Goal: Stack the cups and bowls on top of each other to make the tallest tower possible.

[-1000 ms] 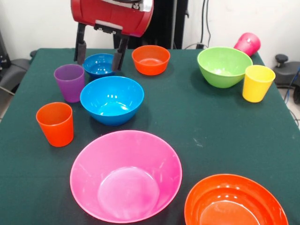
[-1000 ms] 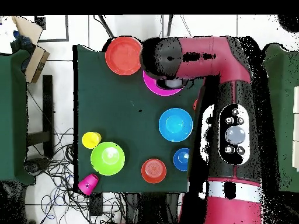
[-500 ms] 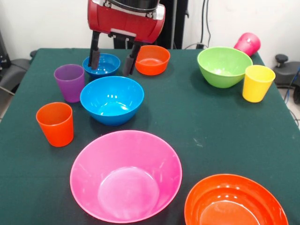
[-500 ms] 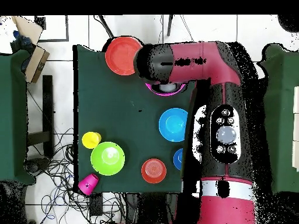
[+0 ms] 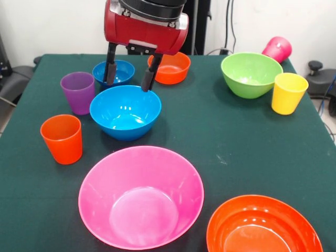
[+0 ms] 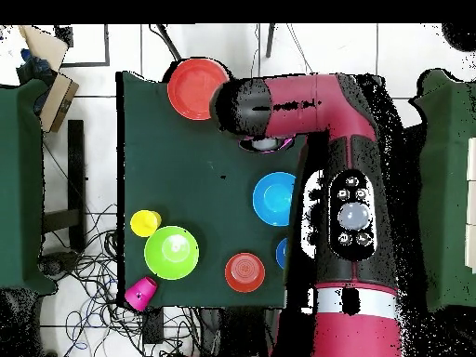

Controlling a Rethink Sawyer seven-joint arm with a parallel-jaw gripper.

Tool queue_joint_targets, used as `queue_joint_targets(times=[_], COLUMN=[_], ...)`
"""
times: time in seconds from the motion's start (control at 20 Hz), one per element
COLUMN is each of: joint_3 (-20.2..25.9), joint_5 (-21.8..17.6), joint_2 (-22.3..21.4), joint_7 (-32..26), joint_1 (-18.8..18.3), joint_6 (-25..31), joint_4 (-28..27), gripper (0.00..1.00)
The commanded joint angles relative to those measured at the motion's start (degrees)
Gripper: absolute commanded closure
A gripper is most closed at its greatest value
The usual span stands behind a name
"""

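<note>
Spread wide and empty, the gripper [image 5: 127, 80] hangs high over the pink bowl; the medium blue bowl [image 5: 125, 112] has the small blue bowl [image 5: 115, 72] and small orange bowl [image 5: 170, 66] just behind it. Purple cup [image 5: 77, 92] and orange cup [image 5: 62, 138] crowd the left edge; the pink bowl [image 5: 140, 196] and large orange bowl [image 5: 263, 227] line the near edge. Bare cloth lies mid-table [image 5: 220, 136], before the green bowl [image 5: 251, 74], yellow cup [image 5: 288, 93] and tipped magenta cup [image 5: 277, 49]

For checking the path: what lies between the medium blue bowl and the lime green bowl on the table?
Nothing: in the front view, only bare green cloth lies between the medium blue bowl and the lime green bowl.
</note>
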Motion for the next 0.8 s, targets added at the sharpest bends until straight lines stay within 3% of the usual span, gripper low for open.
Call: queue_joint_targets(times=[0.05, 0.8], joint_3=[-0.4, -2.6], joint_5=[-4.0, -3.3], joint_2=[2.1, 2.6], joint_7=[-0.7, 0.8], joint_1=[2.0, 4.4], joint_6=[-2.8, -3.6], joint_4=[6.2, 6.1], gripper=[0.0, 0.0])
